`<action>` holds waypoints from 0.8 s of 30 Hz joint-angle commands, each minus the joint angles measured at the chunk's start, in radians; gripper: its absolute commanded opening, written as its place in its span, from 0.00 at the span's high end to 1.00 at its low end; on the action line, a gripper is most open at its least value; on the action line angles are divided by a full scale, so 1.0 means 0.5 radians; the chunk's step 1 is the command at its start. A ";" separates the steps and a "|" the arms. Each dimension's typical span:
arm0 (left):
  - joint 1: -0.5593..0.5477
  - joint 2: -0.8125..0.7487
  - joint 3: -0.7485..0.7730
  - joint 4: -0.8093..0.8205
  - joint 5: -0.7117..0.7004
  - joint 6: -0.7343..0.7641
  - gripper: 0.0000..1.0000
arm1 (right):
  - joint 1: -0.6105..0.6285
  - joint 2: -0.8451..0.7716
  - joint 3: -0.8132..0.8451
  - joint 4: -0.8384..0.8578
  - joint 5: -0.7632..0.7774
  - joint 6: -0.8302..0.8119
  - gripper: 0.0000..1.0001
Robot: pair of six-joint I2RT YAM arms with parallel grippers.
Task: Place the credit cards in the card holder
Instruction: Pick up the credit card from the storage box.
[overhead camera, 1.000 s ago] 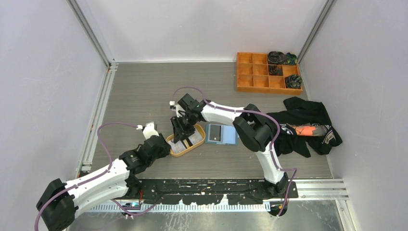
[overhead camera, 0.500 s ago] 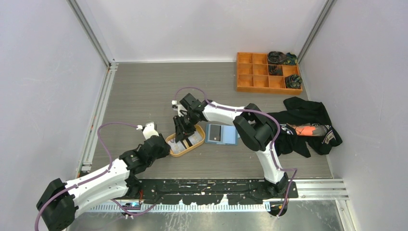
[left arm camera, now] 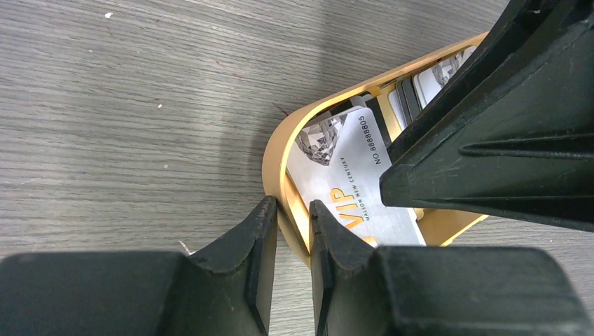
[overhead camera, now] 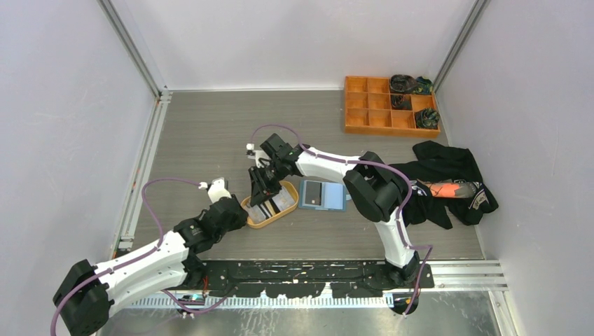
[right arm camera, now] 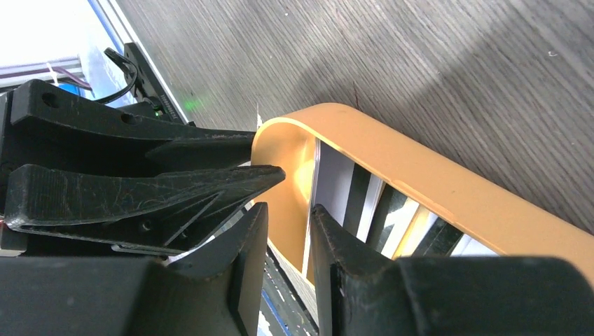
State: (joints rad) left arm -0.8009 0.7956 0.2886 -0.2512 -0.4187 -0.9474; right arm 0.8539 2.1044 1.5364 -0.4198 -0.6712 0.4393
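step: card pickup. left fingers (left arm camera: pixel 259 238) clenched on the tray (left arm camera: pixel 280 150) rim. right fingers (right arm camera: pixel 245 252) narrowed over the cards (left arm camera: pixel 343 182) in the tray; whether they grasp one cannot be told. next: lift one card clear, then carry it to the wallet (overhead camera: pixel 322 194) on the desk, just right of the right fingers

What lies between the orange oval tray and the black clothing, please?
The blue card holder, close beside the tray; the right arm's elbow crosses above the rest. The top external view shows it.

Credit cards (overhead camera: pixel 280 203) in the tray (overhead camera: pixel 244 205), card holder (overhead camera: pixel 322 195) just right of it.
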 commanded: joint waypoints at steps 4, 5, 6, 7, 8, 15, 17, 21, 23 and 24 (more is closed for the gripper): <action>-0.010 -0.036 0.006 0.149 0.021 -0.042 0.76 | 0.037 -0.063 0.020 -0.049 0.079 -0.050 0.64; -0.007 -0.037 0.004 0.151 0.021 -0.044 0.76 | 0.038 -0.059 0.020 -0.056 0.077 -0.050 0.64; -0.009 -0.033 0.002 0.152 0.021 -0.044 0.76 | 0.037 -0.053 0.016 -0.052 0.057 -0.040 0.64; -0.009 -0.030 0.003 0.153 0.021 -0.044 0.76 | 0.040 -0.048 0.008 -0.030 0.022 -0.020 0.64; -0.010 -0.028 0.004 0.155 0.022 -0.044 0.76 | 0.040 -0.044 0.001 -0.005 -0.020 0.004 0.65; -0.010 -0.031 0.003 0.150 0.018 -0.044 0.76 | 0.042 -0.047 -0.047 0.135 -0.204 0.115 0.71; -0.009 -0.032 0.003 0.152 0.018 -0.044 0.76 | 0.043 -0.048 -0.051 0.144 -0.197 0.116 0.71; -0.009 -0.032 0.003 0.152 0.019 -0.044 0.76 | 0.042 -0.029 -0.029 0.046 -0.059 0.049 0.71; -0.011 -0.032 0.001 0.151 0.018 -0.044 0.76 | 0.044 -0.019 -0.024 0.036 -0.048 0.039 0.71; -0.009 -0.031 0.002 0.152 0.019 -0.046 0.76 | 0.046 -0.016 -0.023 0.029 -0.038 0.032 0.70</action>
State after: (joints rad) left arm -0.8009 0.7940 0.2874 -0.2432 -0.4107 -0.9611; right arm 0.8707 2.1048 1.5085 -0.3912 -0.7109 0.4732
